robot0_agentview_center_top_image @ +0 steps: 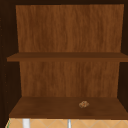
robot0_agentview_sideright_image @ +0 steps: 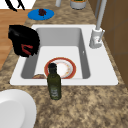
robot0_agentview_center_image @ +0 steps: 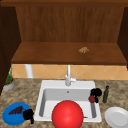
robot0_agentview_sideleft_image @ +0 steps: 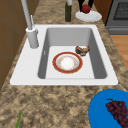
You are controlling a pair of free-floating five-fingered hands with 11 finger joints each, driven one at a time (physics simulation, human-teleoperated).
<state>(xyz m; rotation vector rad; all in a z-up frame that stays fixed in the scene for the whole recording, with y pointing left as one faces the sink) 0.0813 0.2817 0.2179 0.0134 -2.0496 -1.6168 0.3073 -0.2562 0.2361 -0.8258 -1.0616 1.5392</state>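
A small red fruit, perhaps an apple [robot0_agentview_center_image: 92,99], sits in the curled fingers of the right hand [robot0_agentview_center_image: 96,93], held above the right edge of the white sink [robot0_agentview_center_image: 45,86], near the dark green bottle [robot0_agentview_center_image: 106,94] on the table [robot0_agentview_center_image: 27,92]. The left hand [robot0_agentview_center_image: 28,114] hangs by the blue plate [robot0_agentview_center_image: 7,117] with grapes [robot0_agentview_center_image: 16,110], fingers seemingly curled on nothing. A red-rimmed plate [robot0_agentview_sideleft_image: 67,62] lies in the basin.

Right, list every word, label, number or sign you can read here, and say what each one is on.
None can be read. The dark green glass bottle on the speckled countertop has a pale label patch, too blurred to make out. The blue round plate, the white round plate and the red-rimmed plate in the white sink bear no text.
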